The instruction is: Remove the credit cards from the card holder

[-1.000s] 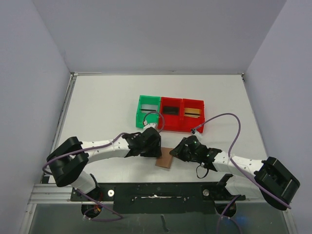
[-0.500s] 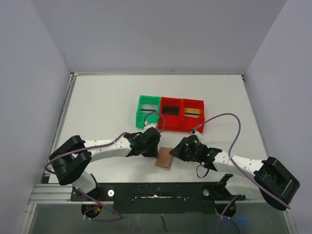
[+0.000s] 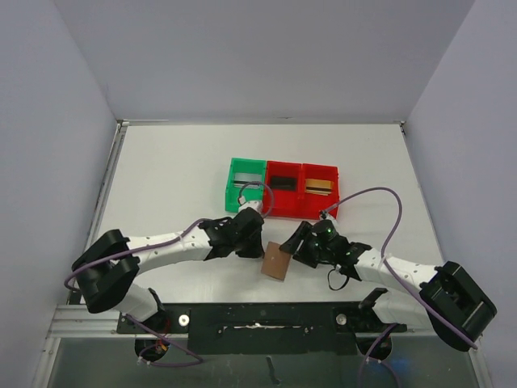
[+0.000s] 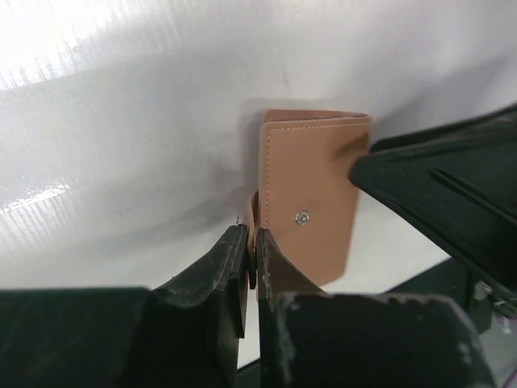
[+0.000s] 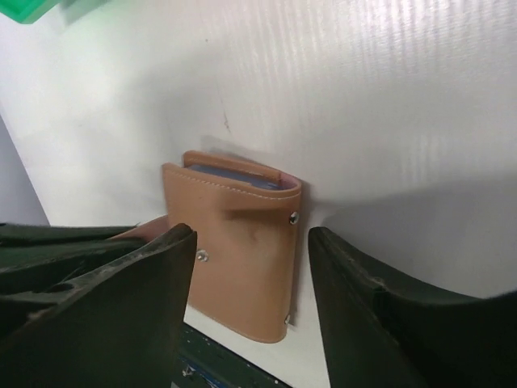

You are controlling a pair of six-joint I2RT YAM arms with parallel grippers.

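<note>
**Wallet pinched from the left, right fingers wide around it**

Tan leather shows between both arms: the card holder [image 3: 277,261] lies folded near the front edge of the white table [image 3: 170,186], just ahead of the arm bases. In the left wrist view the left gripper [image 4: 250,236] has its fingers pressed almost together on a thin tan flap at the wallet's left edge. A small metal snap [image 4: 301,217] sits on the leather face beside them.

The right gripper [image 5: 254,234] has its fingers spread wide, and the wallet lies in the gap between them. A strip of blue lining [image 5: 230,175] peeks out at the wallet's far edge. One right finger meets the wallet's upper right corner in the left wrist view.

Further back stand a green bin [image 3: 234,179] and two red bins side by side. A dark card [image 3: 283,182] lies in the middle red bin [image 3: 283,166] and a gold card [image 3: 321,187] in the right red bin [image 3: 320,168].
</note>
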